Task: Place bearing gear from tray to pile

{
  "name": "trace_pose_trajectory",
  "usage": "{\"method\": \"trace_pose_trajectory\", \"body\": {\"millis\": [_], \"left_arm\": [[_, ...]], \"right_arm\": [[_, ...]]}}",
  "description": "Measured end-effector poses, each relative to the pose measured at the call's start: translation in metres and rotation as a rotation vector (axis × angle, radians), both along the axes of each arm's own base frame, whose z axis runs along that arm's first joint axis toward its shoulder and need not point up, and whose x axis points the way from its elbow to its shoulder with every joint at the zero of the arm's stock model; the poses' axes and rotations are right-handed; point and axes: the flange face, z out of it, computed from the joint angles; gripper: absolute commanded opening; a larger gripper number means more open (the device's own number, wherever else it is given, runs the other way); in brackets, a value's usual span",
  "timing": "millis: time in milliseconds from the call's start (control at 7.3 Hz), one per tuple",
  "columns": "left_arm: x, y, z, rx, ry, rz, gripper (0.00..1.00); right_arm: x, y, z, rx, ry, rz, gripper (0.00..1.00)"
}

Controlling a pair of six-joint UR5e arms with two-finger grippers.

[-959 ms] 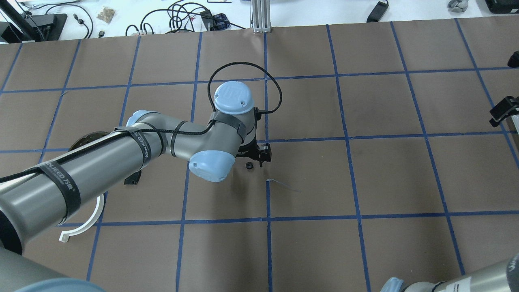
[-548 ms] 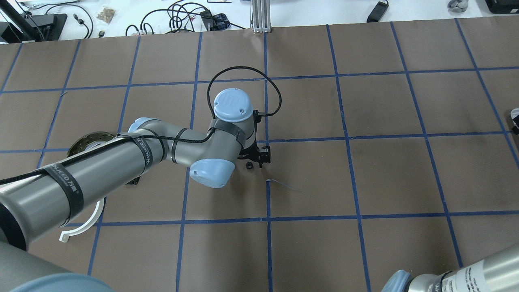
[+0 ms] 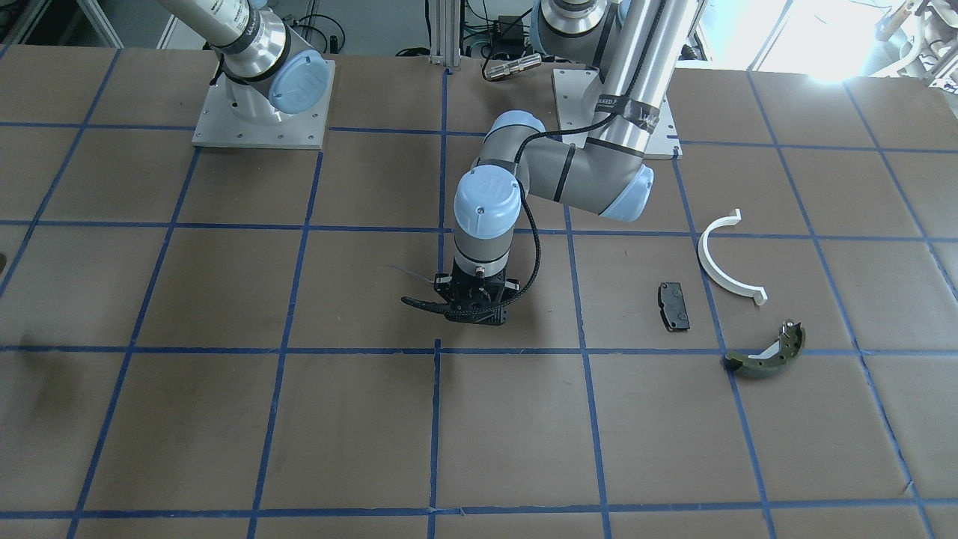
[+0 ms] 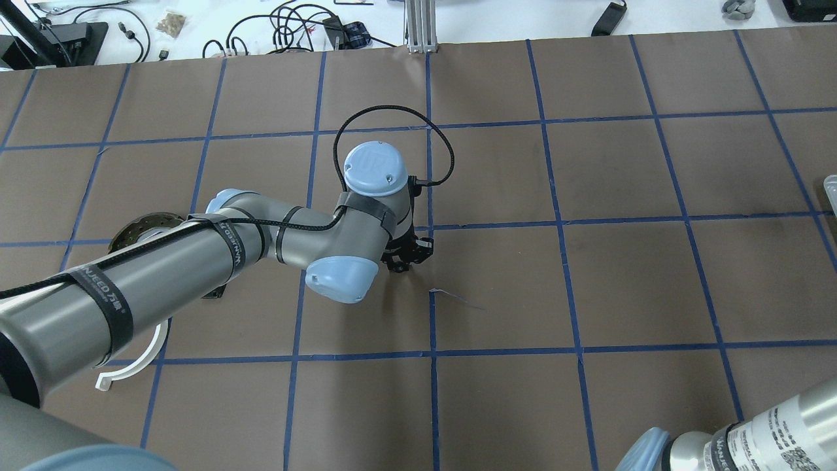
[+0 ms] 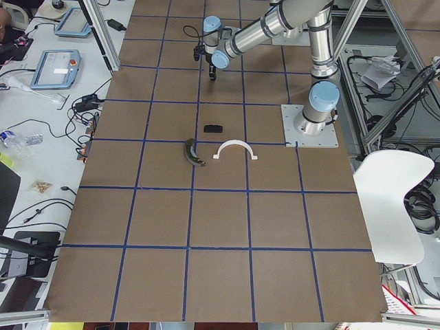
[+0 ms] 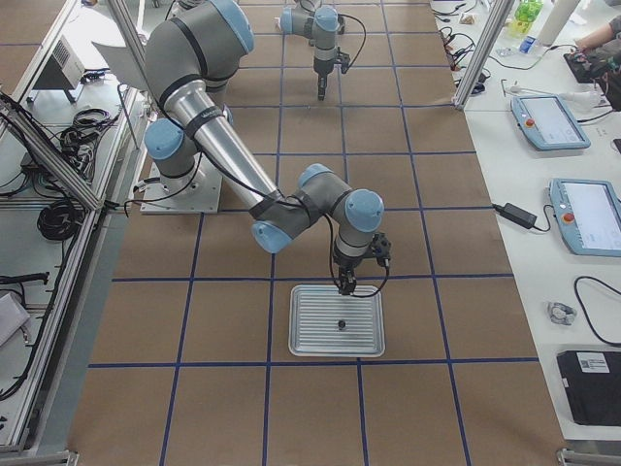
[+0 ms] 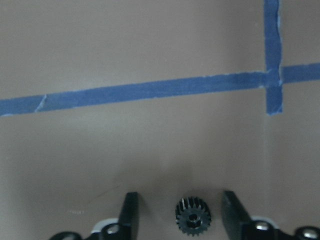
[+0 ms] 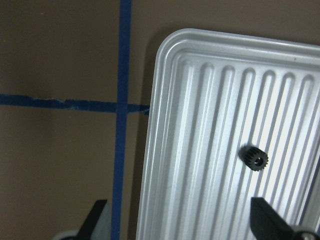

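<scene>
Since it lowered, left end effector (image 7: 179, 198) straddles bearing gear (image 7: 193, 216)

Overhead/front cams opposed, sides endwise, R wrist cam close over tray (image 8: 200, 150)

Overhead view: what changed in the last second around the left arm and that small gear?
The left gripper lowered slightly over the small gear, which now sits between the open jaws, touching neither. The right gripper slid out of the overhead view's right edge. The white half-ring stayed put.
</scene>
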Motion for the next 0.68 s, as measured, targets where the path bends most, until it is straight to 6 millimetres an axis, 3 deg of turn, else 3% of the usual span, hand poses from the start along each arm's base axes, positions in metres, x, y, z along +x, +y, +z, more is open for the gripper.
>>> {"method": "trace_pose_trajectory", "body": {"millis": [411,548,685], "left_arm": [[0.008,-0.014,0.025,-0.035,0.013,-0.013,0.00],[0.024,-0.028,0.039,-0.036,0.011,-0.032,0.00],[0.053,-0.043,0.054,-0.020,0.003,-0.057,0.00]], "right_arm": [[-0.038,0.002,-0.006,-0.007,-0.004,0.020,1.00],[-0.049,0.001,-0.006,-0.013,-0.003,0.026,1.00],[-0.061,0.000,-0.009,-0.026,-0.011,0.027,1.00]]}}
